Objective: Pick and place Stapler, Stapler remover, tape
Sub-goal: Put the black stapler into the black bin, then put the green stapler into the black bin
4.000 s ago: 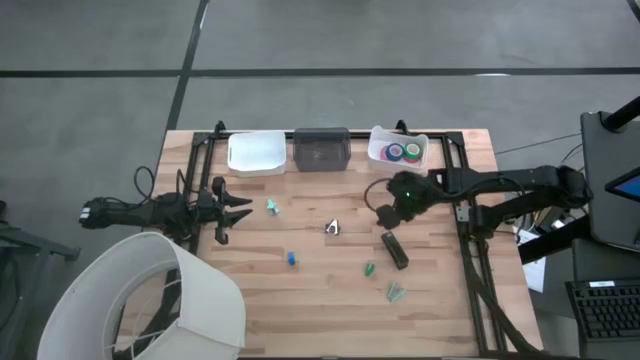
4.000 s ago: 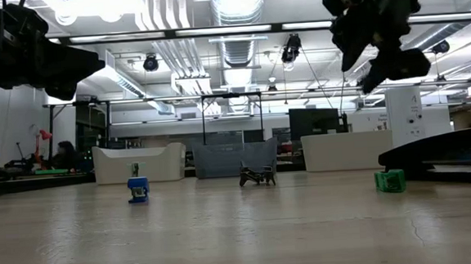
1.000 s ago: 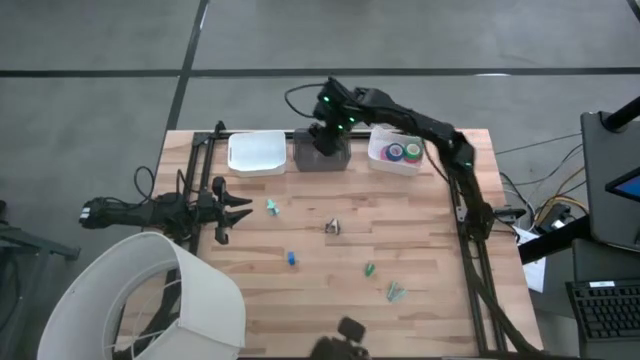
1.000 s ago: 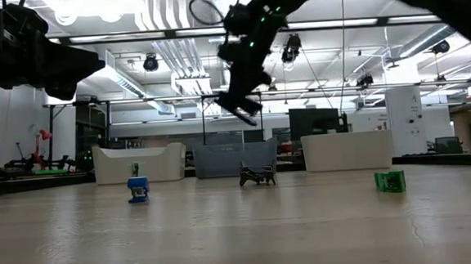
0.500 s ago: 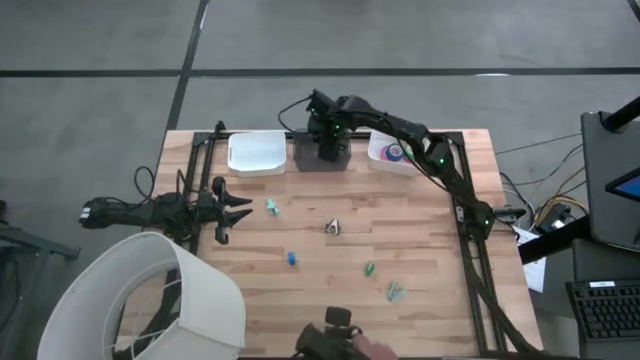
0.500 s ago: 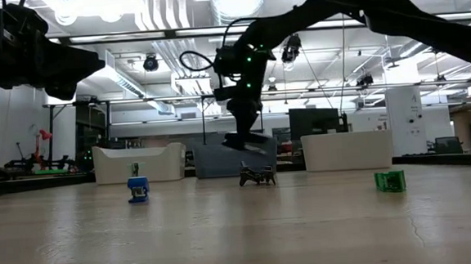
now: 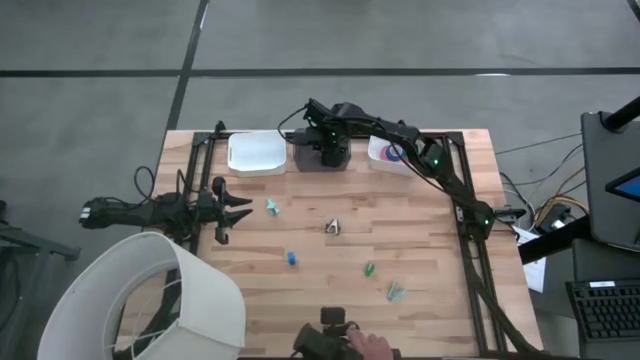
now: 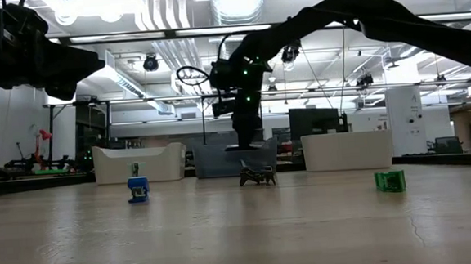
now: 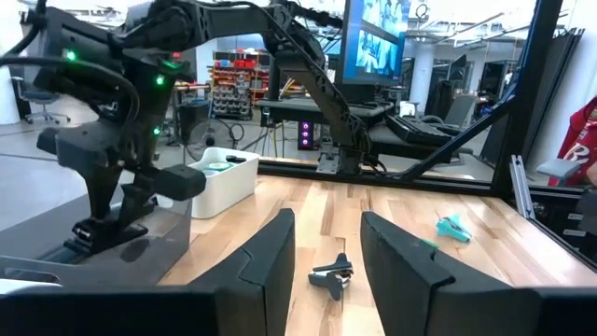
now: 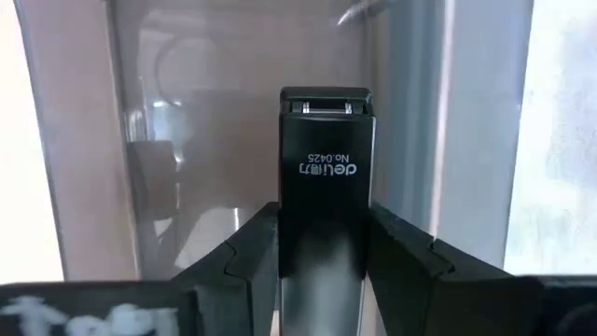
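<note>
My right gripper (image 10: 326, 233) reaches over the grey bin (image 7: 320, 155) at the table's far edge and is shut on the black stapler (image 10: 326, 159), which points down into the bin. Tape rolls (image 7: 392, 152) lie in the white bin (image 7: 380, 158) to its right, partly hidden by the arm. My left gripper (image 7: 235, 205) waits open near the table's left edge. A silvery claw-shaped remover (image 7: 333, 228) lies at mid-table, with small teal (image 7: 271, 207), blue (image 7: 291, 258) and green (image 7: 369, 269) pieces around it. My right gripper pinches the stapler's body (image 10: 326, 219) by its two long sides between both fingers (image 10: 256, 247). The fingers come from above, pointing down, and lie along the stapler. Its free end (image 10: 326, 98) sticks out past them inside the grey bin; whether it touches the floor I cannot tell.
A white bin (image 7: 256, 152) stands left of the grey one. A teal-green piece (image 7: 396, 292) lies near the table's near edge. A person's hand (image 7: 372, 348) with a dark object (image 7: 330, 335) shows at the near edge. A large white round thing (image 7: 165, 300) covers the near-left corner.
My right gripper has come across from the table's right side to the grey bin, carrying the stapler, and has tipped so that the stapler points more steeply down. At the near edge a person's hand with a dark object has moved into view.
</note>
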